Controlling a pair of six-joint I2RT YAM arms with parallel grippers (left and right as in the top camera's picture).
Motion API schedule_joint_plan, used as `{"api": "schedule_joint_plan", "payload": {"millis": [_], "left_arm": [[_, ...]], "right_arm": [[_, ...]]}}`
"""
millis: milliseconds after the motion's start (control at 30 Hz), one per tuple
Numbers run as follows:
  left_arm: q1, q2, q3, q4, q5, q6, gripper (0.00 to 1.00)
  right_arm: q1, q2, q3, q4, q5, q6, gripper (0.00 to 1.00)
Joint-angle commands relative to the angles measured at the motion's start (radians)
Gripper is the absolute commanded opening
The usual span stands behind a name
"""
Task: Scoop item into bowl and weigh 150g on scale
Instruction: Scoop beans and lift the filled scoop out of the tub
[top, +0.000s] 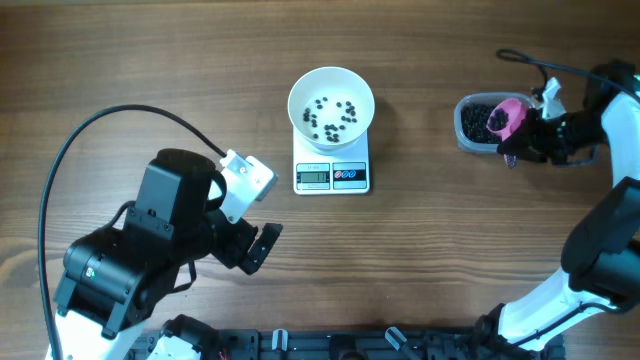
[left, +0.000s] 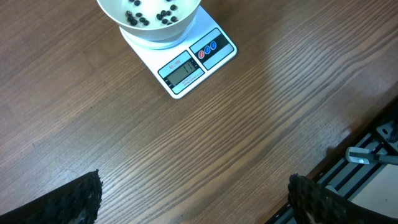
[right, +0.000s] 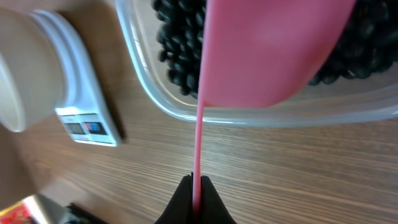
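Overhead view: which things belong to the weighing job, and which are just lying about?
Job: black beans, clear tub, pink scoop, white bowl, digital kitchen scale, right tool.
Not in use: left tool, black cable.

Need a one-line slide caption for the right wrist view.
Right gripper pinches the pink scoop at the tub of black beans; scale and white bowl at left.

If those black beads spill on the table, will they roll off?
Probably: the beads look small and round, so they'd likely roll on the flat table. In the bowl they lie scattered apart, so they seem loose, not sticky.
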Motion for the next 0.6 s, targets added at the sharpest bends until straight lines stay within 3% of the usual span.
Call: {"api": "schedule_joint_plan", "payload": {"millis": [0, 333, 567], "left_arm": [[0.007, -0.005, 0.012, 0.001, -0.002, 0.012, 1.00], [0.007, -0.005, 0.012, 0.001, -0.002, 0.012, 1.00], [0.007, -0.005, 0.012, 0.001, -0.002, 0.012, 1.00]], "right_arm": [[-0.035, -0.012, 0.025, -0.002, -0.166, -0.035, 0.05], [-0.007, -0.012, 0.025, -0.003, -0.348, -0.036, 0.05], [0.138, -0.026, 0.027, 0.028, -0.421, -0.004, 0.05]]}}
